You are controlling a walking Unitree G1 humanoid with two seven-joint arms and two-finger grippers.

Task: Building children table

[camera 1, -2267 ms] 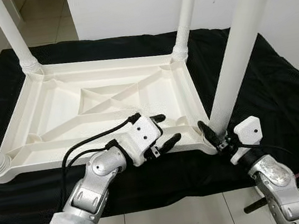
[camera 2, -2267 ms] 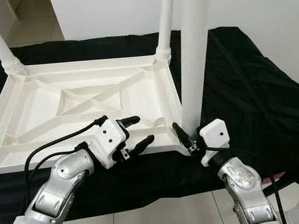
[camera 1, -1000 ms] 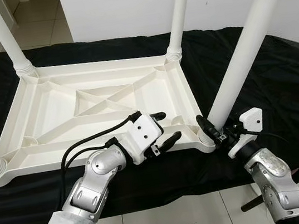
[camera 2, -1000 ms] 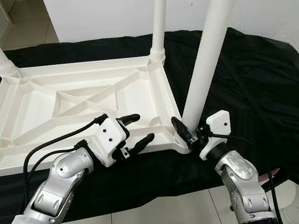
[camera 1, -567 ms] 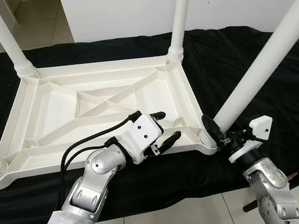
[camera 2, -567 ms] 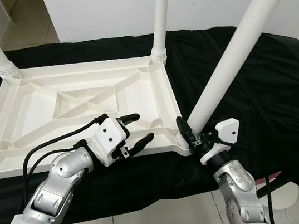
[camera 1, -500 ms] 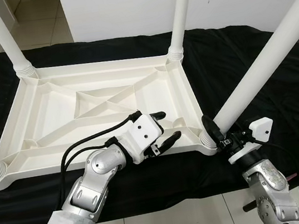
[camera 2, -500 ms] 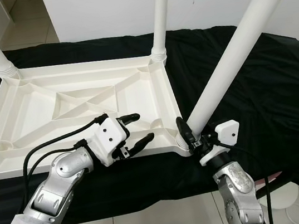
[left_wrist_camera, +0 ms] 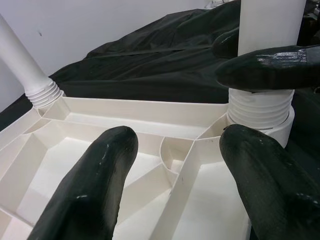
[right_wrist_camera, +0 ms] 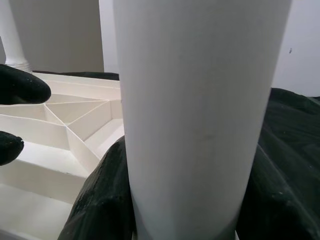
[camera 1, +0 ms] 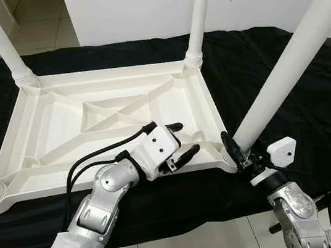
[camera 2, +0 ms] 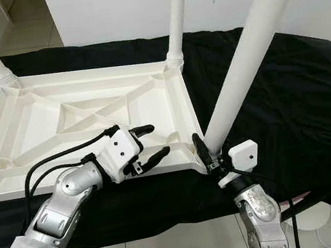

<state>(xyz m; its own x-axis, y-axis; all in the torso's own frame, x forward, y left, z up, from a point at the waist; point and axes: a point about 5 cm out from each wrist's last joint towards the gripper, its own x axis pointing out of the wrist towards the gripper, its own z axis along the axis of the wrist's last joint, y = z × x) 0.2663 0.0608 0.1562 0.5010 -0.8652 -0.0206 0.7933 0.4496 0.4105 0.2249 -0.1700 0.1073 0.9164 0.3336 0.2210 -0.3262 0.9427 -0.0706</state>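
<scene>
My right gripper (camera 1: pixel 235 151) jaws clamp the tilted leg (camera 1: pixel 282 72) at the tabletop (camera 1: pixel 53 125) corner, while my left gripper (camera 1: pixel 179 140) jaws hang open over the rim

The upturned tabletop (camera 1: pixel 108 117) is white moulded plastic, smooth with a soft sheen, its ribs catching light. The legs, like the near one (camera 2: pixel 248 49), are the same smooth white plastic, with ridged threaded collars (left_wrist_camera: pixel 260 107) at the tabletop. Under the tabletop lies a matt black cloth (camera 1: pixel 292 92), creased and wrinkled. The arms (camera 1: pixel 110 188) beside the tabletop are brushed silver metal; the fingers (left_wrist_camera: pixel 100 185) look rubbery, slightly glossy black.
</scene>
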